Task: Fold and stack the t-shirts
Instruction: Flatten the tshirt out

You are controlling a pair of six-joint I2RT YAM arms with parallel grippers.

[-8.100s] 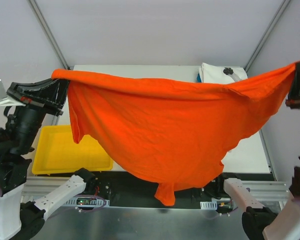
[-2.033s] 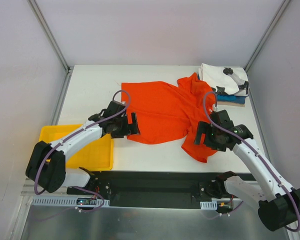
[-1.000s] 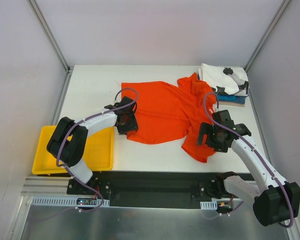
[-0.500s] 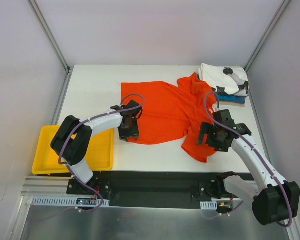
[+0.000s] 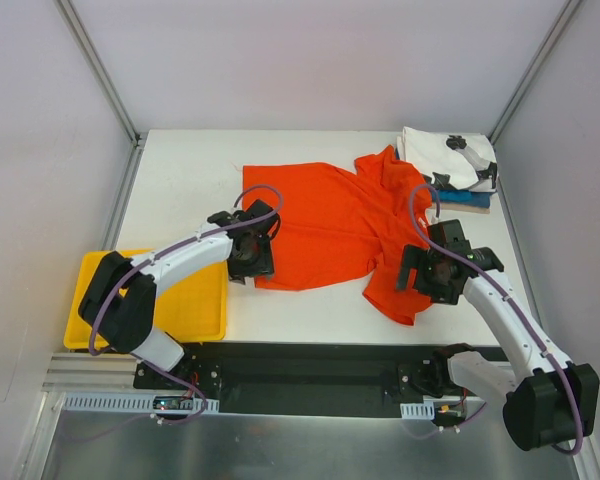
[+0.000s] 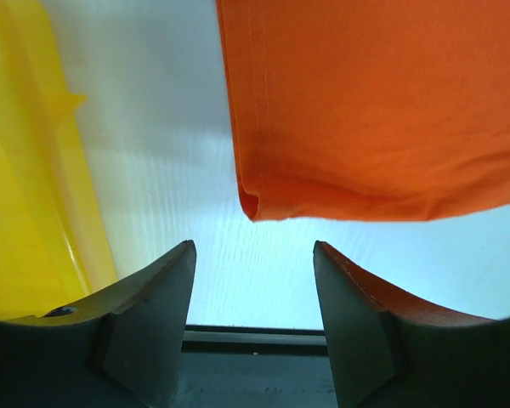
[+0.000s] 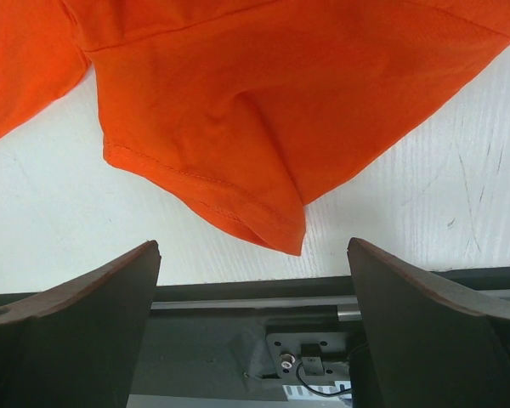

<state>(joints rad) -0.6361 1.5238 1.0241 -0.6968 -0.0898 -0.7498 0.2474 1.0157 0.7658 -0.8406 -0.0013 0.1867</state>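
Left arm shifted; three t-shirts (image 5: 330,225), one tray (image 5: 195,300).

Both arms outstretched, fingers (image 6: 357,331) apart, empty

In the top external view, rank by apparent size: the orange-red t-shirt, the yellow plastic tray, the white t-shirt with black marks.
1. Orange-red t-shirt, spread on the table.
2. Yellow plastic tray, partly hidden by the left arm.
3. White t-shirt with black marks, folded at the far right.

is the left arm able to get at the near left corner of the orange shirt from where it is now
Probably yes. The left gripper hangs open just short of the orange shirt, whose corner lies flat on the bare table just beyond the fingertips, nothing covering it. The yellow tray sits off to one side.
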